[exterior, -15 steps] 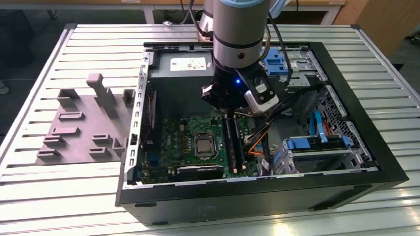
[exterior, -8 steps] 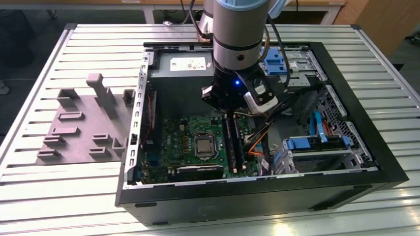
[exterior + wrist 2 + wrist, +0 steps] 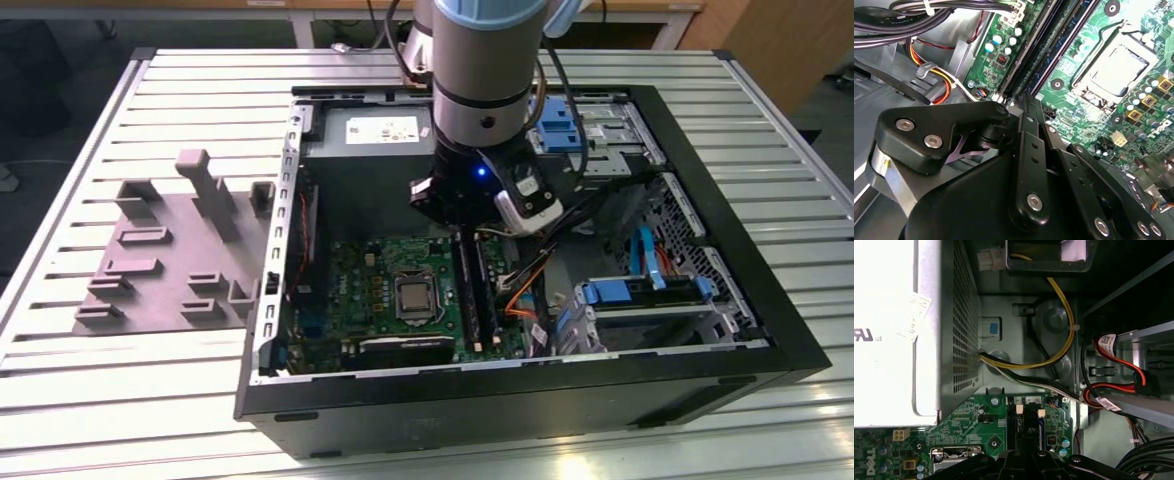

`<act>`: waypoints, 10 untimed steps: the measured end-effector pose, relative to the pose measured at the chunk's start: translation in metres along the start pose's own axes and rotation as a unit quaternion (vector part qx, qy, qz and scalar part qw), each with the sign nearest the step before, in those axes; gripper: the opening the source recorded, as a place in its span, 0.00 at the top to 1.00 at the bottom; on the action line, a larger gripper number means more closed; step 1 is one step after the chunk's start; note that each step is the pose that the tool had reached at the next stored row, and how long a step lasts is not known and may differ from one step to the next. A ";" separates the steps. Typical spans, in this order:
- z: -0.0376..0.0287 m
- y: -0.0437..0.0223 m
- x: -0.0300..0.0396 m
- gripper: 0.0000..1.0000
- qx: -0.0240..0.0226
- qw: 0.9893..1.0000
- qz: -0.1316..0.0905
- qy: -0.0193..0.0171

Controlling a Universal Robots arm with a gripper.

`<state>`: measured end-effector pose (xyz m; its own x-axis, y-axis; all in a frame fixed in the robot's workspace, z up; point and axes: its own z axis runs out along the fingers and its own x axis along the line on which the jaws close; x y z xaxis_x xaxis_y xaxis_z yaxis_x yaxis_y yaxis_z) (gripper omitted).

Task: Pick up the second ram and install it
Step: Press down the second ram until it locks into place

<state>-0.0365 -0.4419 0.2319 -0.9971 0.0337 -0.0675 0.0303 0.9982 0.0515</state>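
In the exterior view, the arm reaches down into an open computer case [image 3: 747, 330] that lies on a slatted table [image 3: 134, 400]. The gripper [image 3: 465, 232] hangs over the green motherboard [image 3: 387, 330], right above the long black memory slots [image 3: 470, 290], beside the processor socket [image 3: 416, 297]. A thin dark stick stands on edge in the slots just under the gripper; whether this is the second ram cannot be told. A grey plastic holder [image 3: 167, 260] sits on the table well away from the gripper, outside the case, on the exterior view's left. The silver power supply [image 3: 374, 128] lies behind the arm.

In the second wrist view, the gripper's black links come together near the end of the slots [image 3: 1054, 50], its tip [image 3: 1026, 102] narrow. It looks pressed together, with a thin edge possibly between.

In the first wrist view, the gripper [image 3: 1026, 460] is just above the slot ends [image 3: 1026, 422], with the power supply [image 3: 949, 335] and yellow cables [image 3: 1054, 350] beyond it.
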 end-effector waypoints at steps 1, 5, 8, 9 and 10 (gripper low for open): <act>0.0006 0.0001 0.0000 0.89 0.000 1.000 0.000 0.000; 0.0031 0.0003 0.0002 0.89 0.000 1.000 0.000 0.000; 0.0041 0.0005 0.0003 0.89 0.000 1.000 0.000 0.000; 0.0042 0.0005 0.0003 0.89 0.000 1.000 0.000 0.000; 0.0044 0.0005 0.0003 0.89 0.000 1.000 0.000 0.000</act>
<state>-0.0365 -0.4412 0.2275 -0.9972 0.0337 -0.0675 0.0303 0.9982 0.0514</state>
